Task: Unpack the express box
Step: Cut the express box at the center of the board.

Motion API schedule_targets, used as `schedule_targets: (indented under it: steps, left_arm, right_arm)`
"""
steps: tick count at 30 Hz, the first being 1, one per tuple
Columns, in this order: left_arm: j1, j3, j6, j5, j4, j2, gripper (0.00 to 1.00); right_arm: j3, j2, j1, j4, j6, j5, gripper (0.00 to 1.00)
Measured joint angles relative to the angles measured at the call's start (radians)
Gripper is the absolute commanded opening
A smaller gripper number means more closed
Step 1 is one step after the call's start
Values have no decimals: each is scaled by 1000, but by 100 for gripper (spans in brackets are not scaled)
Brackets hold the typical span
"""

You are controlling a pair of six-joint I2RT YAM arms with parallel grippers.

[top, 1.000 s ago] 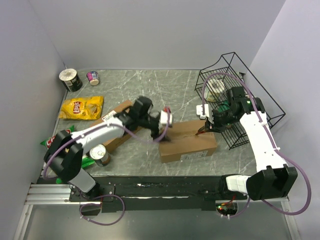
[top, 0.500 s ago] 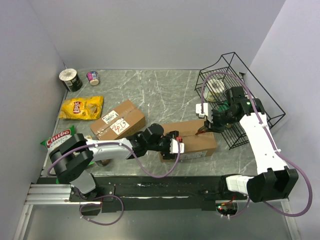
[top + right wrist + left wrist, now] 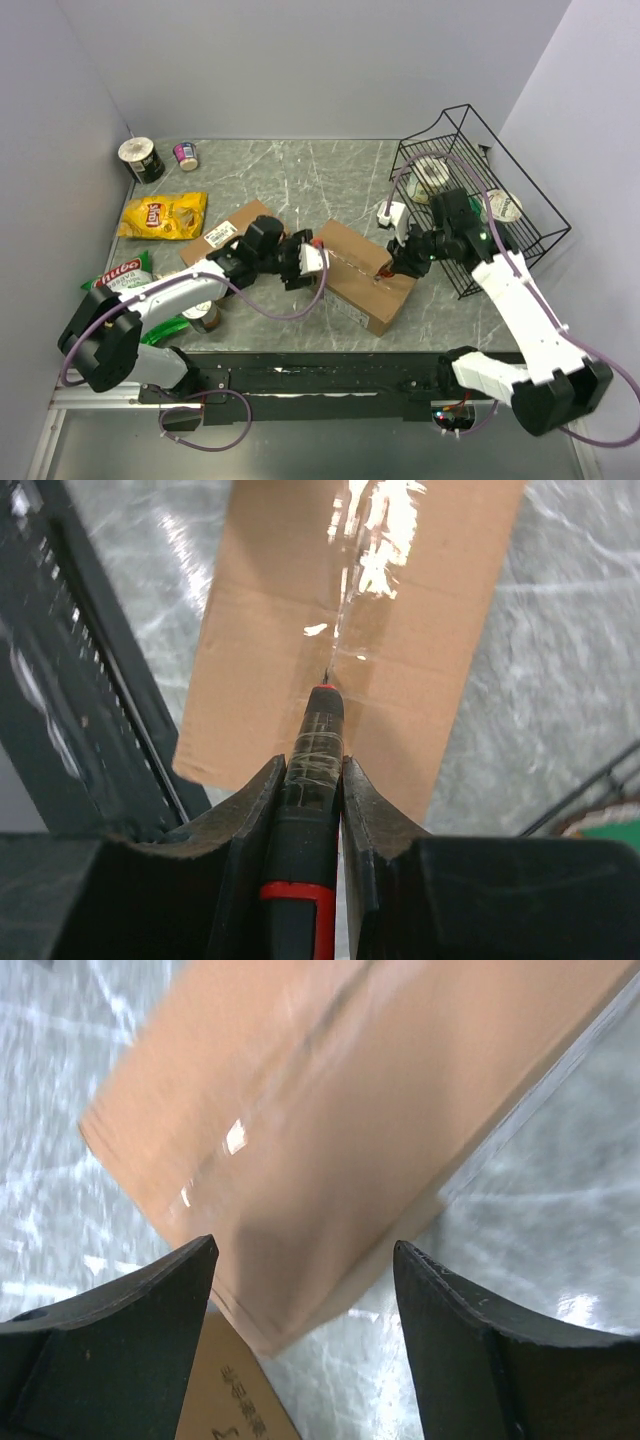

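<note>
The brown express box point(image 3: 365, 275) lies diagonally at the table's middle, with a taped seam along its top. My left gripper point(image 3: 312, 258) is open at the box's left end; in the left wrist view point(image 3: 302, 1250) the box point(image 3: 330, 1110) fills the space ahead of the spread fingers. My right gripper point(image 3: 397, 262) is shut on a black and red cutter point(image 3: 315, 780). The cutter's tip touches the tape seam on the box point(image 3: 360, 610) in the right wrist view point(image 3: 311, 765).
A second labelled cardboard box point(image 3: 225, 235) lies behind my left arm. A black wire basket point(image 3: 520, 235) holding containers stands at the right. A yellow chips bag point(image 3: 163, 215), a can point(image 3: 143, 158), a small cup point(image 3: 186, 154) and a green packet point(image 3: 115, 275) are at the left.
The express box has turned from lying crosswise to diagonal. My left gripper moved from the box's front up to its left end. My right gripper moved left with the cutter.
</note>
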Motion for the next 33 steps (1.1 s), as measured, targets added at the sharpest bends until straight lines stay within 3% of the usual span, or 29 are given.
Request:
schedule_targets:
  steps: [5,11,16,19,33]
  left_arm:
    - [5,198,-150,96,-39,33,78]
    - [71,426,-481,178,109,250,75]
    - [106,467,-728,178,181,461,73]
    - [107,453,-814,169,222,505,73]
    - [87,485,-843,40,225,544,69]
  right_arm:
    - [-99,-152,109,119,244,167,0]
    - [-115,-190,180,140,379,255,0]
    - [-129,-185,190,148,411,274,0]
    - [-129,-185,199,148,420,283,0]
    - [-154,-247,211,135,399,293,0]
